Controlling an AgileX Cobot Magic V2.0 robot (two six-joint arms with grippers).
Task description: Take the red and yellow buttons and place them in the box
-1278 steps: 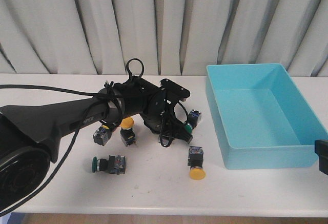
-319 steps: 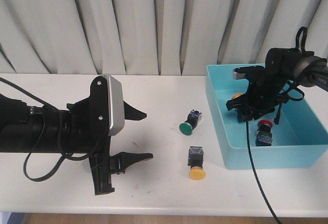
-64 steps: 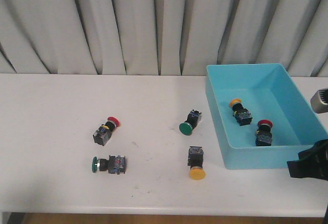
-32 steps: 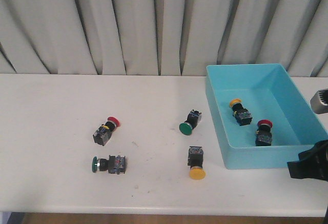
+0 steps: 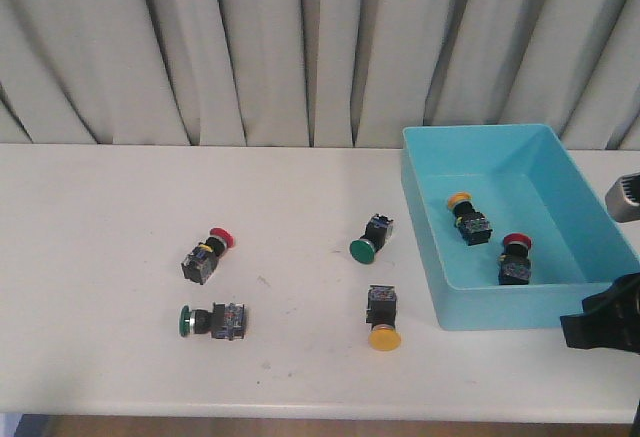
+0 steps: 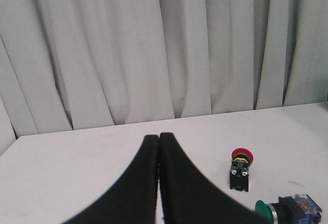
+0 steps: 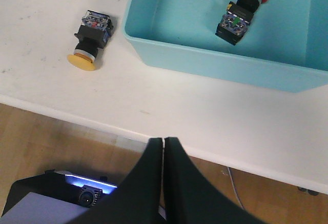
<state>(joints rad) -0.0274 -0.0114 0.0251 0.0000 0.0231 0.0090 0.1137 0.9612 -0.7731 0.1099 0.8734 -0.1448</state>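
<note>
A red button lies on the table at the left; it also shows in the left wrist view. A yellow button lies left of the box's near left corner, also in the right wrist view. The turquoise box at the right holds a yellow button and a red button, the red one also in the right wrist view. My left gripper is shut and empty, left of the red button. My right gripper is shut and empty, over the table's front edge.
Two green-capped buttons lie on the table: one mid-table left of the box, one near the front left. The right arm's body is at the right edge. A curtain hangs behind the table.
</note>
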